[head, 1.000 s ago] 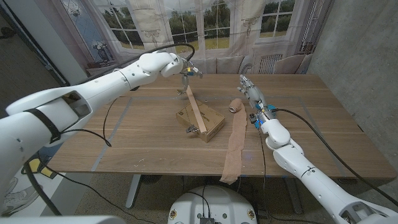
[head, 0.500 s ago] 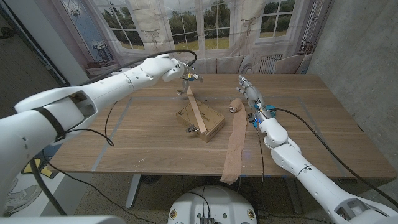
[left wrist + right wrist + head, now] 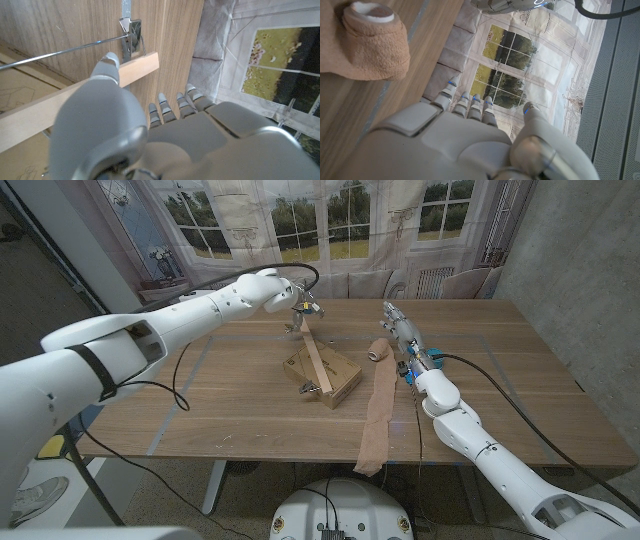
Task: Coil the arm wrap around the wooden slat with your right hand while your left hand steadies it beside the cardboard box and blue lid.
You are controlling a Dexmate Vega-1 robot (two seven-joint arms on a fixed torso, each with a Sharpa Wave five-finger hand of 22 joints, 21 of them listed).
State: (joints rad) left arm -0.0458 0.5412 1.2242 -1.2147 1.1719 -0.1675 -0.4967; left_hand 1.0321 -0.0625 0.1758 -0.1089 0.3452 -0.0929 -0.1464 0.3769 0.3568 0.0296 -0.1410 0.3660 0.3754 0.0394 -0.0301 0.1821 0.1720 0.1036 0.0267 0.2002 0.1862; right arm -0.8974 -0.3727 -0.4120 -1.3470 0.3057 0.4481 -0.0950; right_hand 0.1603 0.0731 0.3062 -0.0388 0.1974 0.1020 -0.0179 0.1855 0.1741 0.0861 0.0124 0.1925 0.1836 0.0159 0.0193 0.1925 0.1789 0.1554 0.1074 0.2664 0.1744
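The wooden slat (image 3: 314, 358) lies slanted across the cardboard box (image 3: 338, 379) at the table's middle. My left hand (image 3: 292, 292) is at the slat's far end. In the left wrist view its thumb is over the slat (image 3: 75, 102) near that end, and its fingers (image 3: 172, 105) reach straight past it. The tan arm wrap (image 3: 378, 405) lies to the right of the box. Its rolled end (image 3: 378, 350) is at the far side, and its loose strip runs over the table's front edge. My right hand (image 3: 401, 330) stands just right of the roll (image 3: 372, 45), fingers straight and apart, holding nothing.
A metal clip (image 3: 131, 36) and a thin metal rod (image 3: 55, 52) sit by the slat's far end. A black cable (image 3: 176, 385) trails over the table's left part. Bare wood (image 3: 520, 380) spreads to the right. A printed window curtain (image 3: 350, 220) hangs behind the table.
My left hand has moved down a little at the slat's far end. The right hand, the wrap and the box stay as they were.
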